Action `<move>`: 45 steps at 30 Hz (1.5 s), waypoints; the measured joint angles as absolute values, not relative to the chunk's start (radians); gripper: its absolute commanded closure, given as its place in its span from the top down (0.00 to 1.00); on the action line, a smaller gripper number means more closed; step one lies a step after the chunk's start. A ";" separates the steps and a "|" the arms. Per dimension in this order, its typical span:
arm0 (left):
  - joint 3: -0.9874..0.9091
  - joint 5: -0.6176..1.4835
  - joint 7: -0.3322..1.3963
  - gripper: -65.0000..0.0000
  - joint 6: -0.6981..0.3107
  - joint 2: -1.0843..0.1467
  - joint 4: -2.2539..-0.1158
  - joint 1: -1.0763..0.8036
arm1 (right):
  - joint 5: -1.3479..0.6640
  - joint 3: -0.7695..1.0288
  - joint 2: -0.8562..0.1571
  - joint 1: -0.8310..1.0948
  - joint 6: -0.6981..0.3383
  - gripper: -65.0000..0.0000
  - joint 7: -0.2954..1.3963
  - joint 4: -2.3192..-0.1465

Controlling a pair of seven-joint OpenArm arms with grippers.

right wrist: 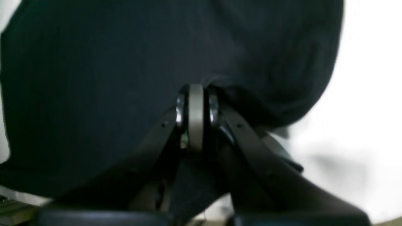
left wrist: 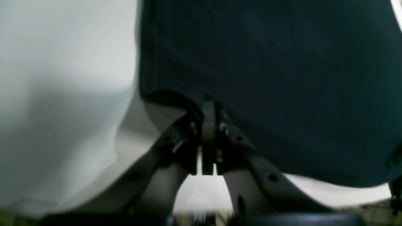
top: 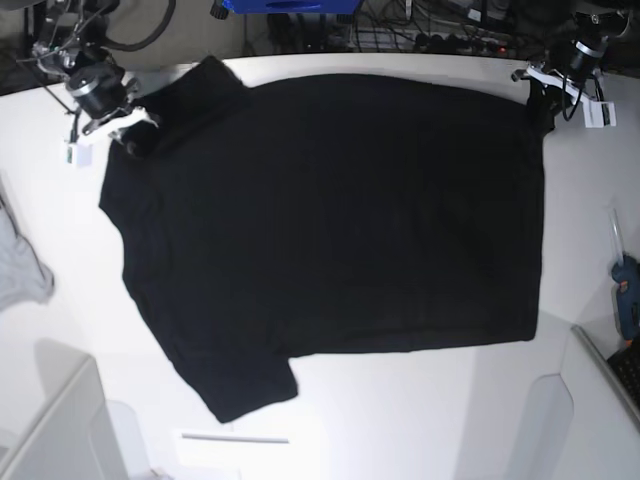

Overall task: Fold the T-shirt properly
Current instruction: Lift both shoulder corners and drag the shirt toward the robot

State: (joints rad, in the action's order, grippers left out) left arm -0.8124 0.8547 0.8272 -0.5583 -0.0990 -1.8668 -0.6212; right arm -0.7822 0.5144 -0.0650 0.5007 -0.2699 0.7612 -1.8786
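Note:
The black T-shirt (top: 330,220) is spread out, plain side up, its far side held up off the white table (top: 420,410) by both my grippers. Its hem is at the right and its sleeves are at the left. My left gripper (top: 540,104) is at the shirt's far right corner. In the left wrist view the gripper (left wrist: 209,105) is shut on the cloth edge (left wrist: 267,78). My right gripper (top: 134,140) is at the far left sleeve and shoulder. In the right wrist view the gripper (right wrist: 196,89) is shut on a bunched fold of the shirt (right wrist: 94,78). No print shows.
A light grey cloth (top: 20,268) lies at the table's left edge. A blue tool (top: 627,292) lies at the right edge. White bins stand at the front left (top: 60,430) and front right (top: 590,420). Cables and a blue box (top: 290,6) are behind the table.

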 measured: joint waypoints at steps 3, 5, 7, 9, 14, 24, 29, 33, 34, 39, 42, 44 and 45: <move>-0.811 0.863 0.822 0.00 -0.501 -0.102 -1.868 -0.607 | -0.781 0.516 -0.065 0.471 -0.270 0.00 0.796 -1.878; -0.811 0.860 0.828 0.00 -0.496 -0.099 -1.867 -0.594 | -0.780 0.516 -0.065 0.443 -0.269 0.00 0.808 -1.878; -0.809 0.862 0.826 0.00 -0.496 -0.098 -1.867 -0.573 | -0.782 0.516 -0.065 0.426 -0.269 0.00 0.820 -1.879; -0.803 0.862 0.824 0.00 -0.496 -0.102 -1.867 -0.562 | -0.781 0.515 -0.065 0.417 -0.241 0.00 0.834 -1.879; -0.809 0.861 0.828 0.00 -0.493 -0.101 -1.862 -0.546 | -0.780 0.510 -0.064 0.381 -0.217 0.00 0.836 -1.877; -0.802 0.859 0.829 0.00 -0.422 -0.114 -1.861 -0.487 | -0.779 0.511 -0.063 0.287 -0.189 0.00 0.884 -1.875; -0.802 0.862 0.824 0.00 -0.422 -0.115 -1.842 -0.463 | -0.778 0.511 -0.065 0.248 -0.149 0.00 0.884 -1.829; -0.801 0.830 0.831 0.00 -0.422 -0.123 -1.803 -0.439 | -0.778 0.510 -0.065 0.226 -0.149 0.00 0.883 -1.806; -0.802 0.814 0.828 0.00 -0.422 -0.128 -1.801 -0.431 | -0.778 0.510 -0.065 0.223 -0.149 0.00 0.883 -1.806; -0.801 0.791 0.827 0.00 -0.422 -0.132 -1.798 -0.402 | -0.778 0.508 -0.064 0.191 -0.148 0.00 0.883 -1.771; -0.808 0.783 0.900 0.00 -0.422 -0.131 -1.794 -0.367 | -0.778 0.508 -0.063 0.175 -0.146 0.00 0.883 -1.741; -0.812 0.786 0.947 0.00 -0.422 -0.132 -1.775 -0.326 | -0.778 0.508 -0.063 0.168 -0.146 0.00 0.885 -1.737; -0.812 0.786 0.969 0.00 -0.422 -0.132 -1.766 -0.305 | -0.778 0.508 -0.063 0.163 -0.146 0.00 0.885 -1.734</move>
